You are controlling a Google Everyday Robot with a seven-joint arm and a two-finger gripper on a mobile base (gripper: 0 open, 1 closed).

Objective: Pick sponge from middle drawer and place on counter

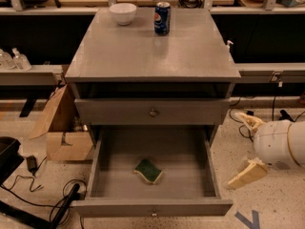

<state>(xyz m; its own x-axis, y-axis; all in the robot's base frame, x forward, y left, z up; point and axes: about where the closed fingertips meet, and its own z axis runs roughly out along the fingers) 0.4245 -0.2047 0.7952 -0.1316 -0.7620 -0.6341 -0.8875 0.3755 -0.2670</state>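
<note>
Camera view: my end effector (233,150) is at the right edge of the shot, outside the cabinet, hanging over the speckled floor (267,204) just beside the right wall of the middle drawer (183,178). Its two pale fingers (249,172) are spread wide apart, one angled up-left and one down-left, with nothing between them, so it is released and empty. The middle drawer is left of my end effector and pulled fully out, grey tray exposed, low front panel with a small knob at the bottom of the frame. The sponge (148,171) lies flat on the drawer floor, left of my end effector and a bit lower in the frame, near the drawer's centre and slightly toward the front, green face up with the yellow foam edge showing. It is apart from the drawer walls and well apart from my fingers. Up and left of my end effector is the closed upper drawer front (119,112) with a round knob. Above that is the surface (152,51), grey and slightly glossy. At its far edge stand a white bowl (123,13) and, to the bowl's right, a Pepsi can (162,18), upright, both far up-left of my end effector. Far left, beyond the cabinet, a cardboard box (62,128) sits on the floor with black cables (45,199) in front of it. A blue tape mark (249,219) lies on the floor below my end effector.
</note>
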